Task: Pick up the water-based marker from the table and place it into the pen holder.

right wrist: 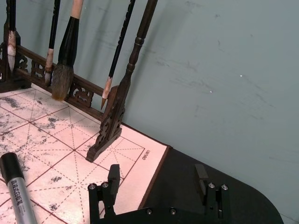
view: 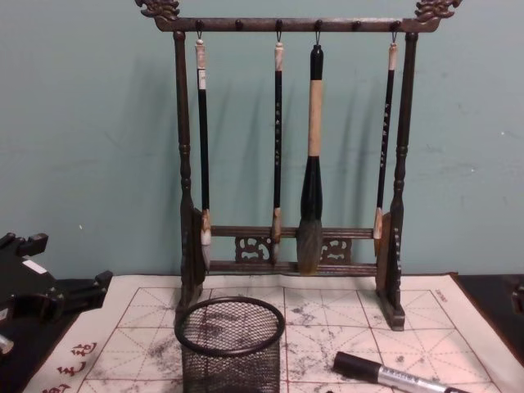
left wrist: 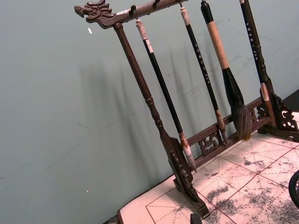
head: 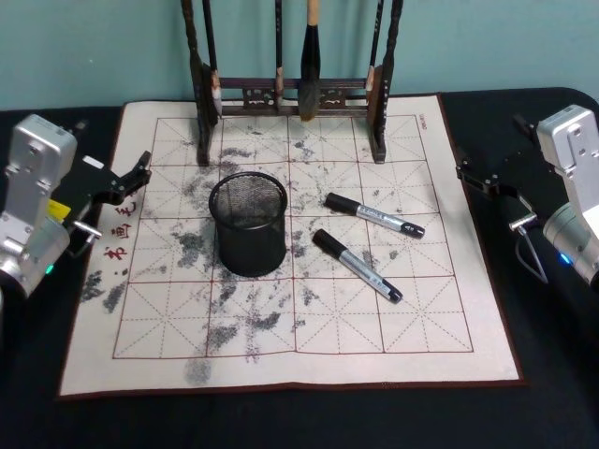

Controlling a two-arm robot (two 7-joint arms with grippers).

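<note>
Well out to the sides, both arms sit low over the black table [head: 281, 421]; the left gripper [head: 138, 173] points inward at the left edge of the ink-stained calligraphy mat [head: 421, 346], its fingers spread and grasping nothing; the right gripper [head: 471, 178] mirrors it just off the mat's right edge, its 2 fingers [right wrist: 113, 173] parted in the right wrist view, with table and mat showing between them. The pen holder [head: 248, 224], a round black wire-mesh cup, stands upright near the mat's middle, its mouth showing bare mesh inside. 2 water-based markers lie flat on the mat to the holder's right, apart from it and from each other: the farther marker [head: 374, 216] and the nearer marker [head: 357, 266], each angled with its black cap toward the holder. Behind, at the mat's far edge, a dark wooden brush rack [view: 184, 164] carries 4 hanging brushes [view: 311, 164], the 3rd from the left the thickest.
</note>
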